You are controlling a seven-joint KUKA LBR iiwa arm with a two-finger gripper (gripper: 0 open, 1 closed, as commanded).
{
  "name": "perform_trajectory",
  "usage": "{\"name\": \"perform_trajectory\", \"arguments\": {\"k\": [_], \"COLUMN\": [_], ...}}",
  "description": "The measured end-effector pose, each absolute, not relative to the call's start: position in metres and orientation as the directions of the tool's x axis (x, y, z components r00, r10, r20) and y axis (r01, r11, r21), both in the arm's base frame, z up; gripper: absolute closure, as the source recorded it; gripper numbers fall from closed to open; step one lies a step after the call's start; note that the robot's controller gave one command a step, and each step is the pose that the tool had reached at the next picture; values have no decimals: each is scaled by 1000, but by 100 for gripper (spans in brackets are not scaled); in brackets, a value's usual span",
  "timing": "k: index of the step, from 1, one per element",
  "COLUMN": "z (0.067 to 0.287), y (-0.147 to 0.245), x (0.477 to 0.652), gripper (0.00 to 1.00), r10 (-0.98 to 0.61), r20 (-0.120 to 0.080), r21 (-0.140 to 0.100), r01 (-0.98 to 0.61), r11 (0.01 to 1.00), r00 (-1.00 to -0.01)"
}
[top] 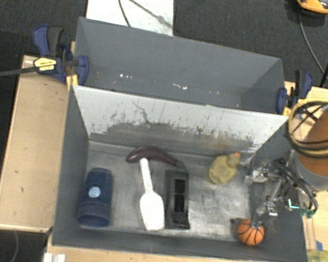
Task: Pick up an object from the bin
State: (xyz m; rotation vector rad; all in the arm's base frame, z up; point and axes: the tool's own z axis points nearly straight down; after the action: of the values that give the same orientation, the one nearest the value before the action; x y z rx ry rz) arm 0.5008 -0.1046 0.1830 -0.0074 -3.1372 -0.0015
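Orange ball (250, 233) lies just beside my gripper (268, 211), down-left of it in view; open or closed, I cannot tell.

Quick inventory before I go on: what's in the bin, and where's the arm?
cylinder: one, dark blue, front left
scoop: one, white, front middle
curved piece: one, dark maroon, behind the scoop
block: one, black, right of the scoop
soft lump: one, yellow, back right
ball: one, orange, front right
bin: one, grey metal, holding all these
gripper: one, metal, right side, close by the ball
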Motion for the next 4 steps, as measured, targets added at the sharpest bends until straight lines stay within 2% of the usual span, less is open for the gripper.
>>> {"name": "perform_trajectory", "arguments": {"k": [1,2,3,4], "z": [186,150,73,73], "y": [-104,-115,-149,-149], "x": [503,497,496,496], "gripper": [0,0,100,100], "r10": [2,-51,-235,-237], "r20": [-3,-11,-5,-5], "r21": [0,-2,1,1], "r01": [2,-51,-235,-237], "r11": [1000,999,972,971], "r00": [-1000,-999,-972,-971]}}
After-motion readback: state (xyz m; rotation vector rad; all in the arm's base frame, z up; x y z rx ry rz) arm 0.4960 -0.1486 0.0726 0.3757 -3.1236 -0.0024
